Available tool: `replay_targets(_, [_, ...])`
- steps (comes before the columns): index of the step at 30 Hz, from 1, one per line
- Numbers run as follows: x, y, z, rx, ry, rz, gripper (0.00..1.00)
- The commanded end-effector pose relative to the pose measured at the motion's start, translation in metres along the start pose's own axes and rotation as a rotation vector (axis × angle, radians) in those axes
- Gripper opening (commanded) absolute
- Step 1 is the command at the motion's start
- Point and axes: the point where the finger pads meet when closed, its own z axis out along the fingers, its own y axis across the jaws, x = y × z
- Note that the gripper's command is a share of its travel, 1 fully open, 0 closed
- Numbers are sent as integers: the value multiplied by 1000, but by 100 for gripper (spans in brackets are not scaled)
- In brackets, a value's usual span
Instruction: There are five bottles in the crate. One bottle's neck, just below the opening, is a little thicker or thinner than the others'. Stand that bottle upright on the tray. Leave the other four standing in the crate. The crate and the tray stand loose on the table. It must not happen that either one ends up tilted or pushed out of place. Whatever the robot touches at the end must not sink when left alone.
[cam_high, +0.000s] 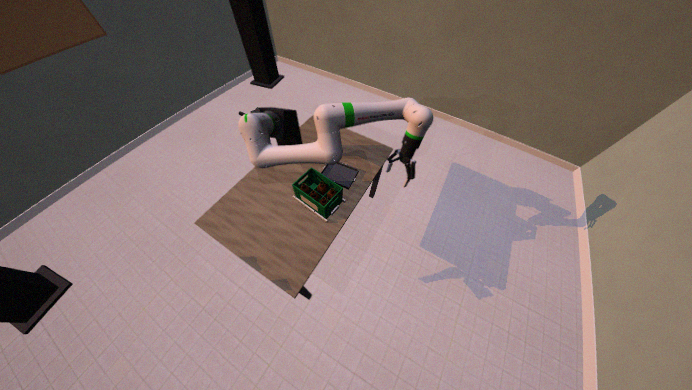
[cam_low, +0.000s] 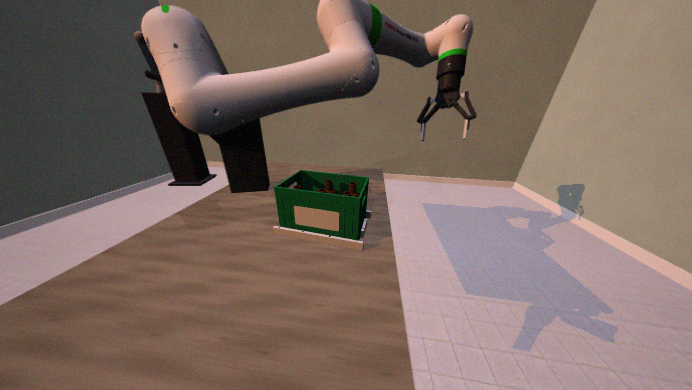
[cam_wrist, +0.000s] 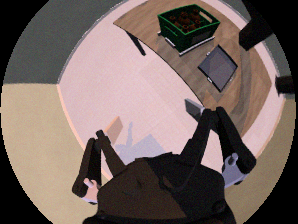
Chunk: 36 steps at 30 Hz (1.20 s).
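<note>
A green crate (cam_high: 315, 189) stands on the wooden table near its right edge, with several brown bottles (cam_low: 332, 188) upright inside; it also shows in the wrist view (cam_wrist: 188, 22). A dark flat tray (cam_high: 340, 174) lies just behind the crate, also in the wrist view (cam_wrist: 217, 67). The crate hides the tray in the exterior view. My gripper (cam_low: 445, 123) (cam_high: 402, 171) is open and empty. It hangs high in the air, out past the table's right edge, over the floor and well away from crate and tray. The bottle necks are too small to compare.
The arm's dark pedestal (cam_high: 284, 125) stands at the table's far end. A dark pillar (cam_high: 257, 42) rises behind it. A black stand (cam_high: 27, 297) sits on the floor at left. A low light base (cam_low: 320, 236) lies under the crate.
</note>
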Motion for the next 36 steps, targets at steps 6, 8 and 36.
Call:
replay_targets(6, [0,-1,-2,6,-7,1,100])
replay_targets(8, [0,-1,-2,6,-7,1,100])
replay_targets(36, [49,-10,-1,0,-19,-172,100])
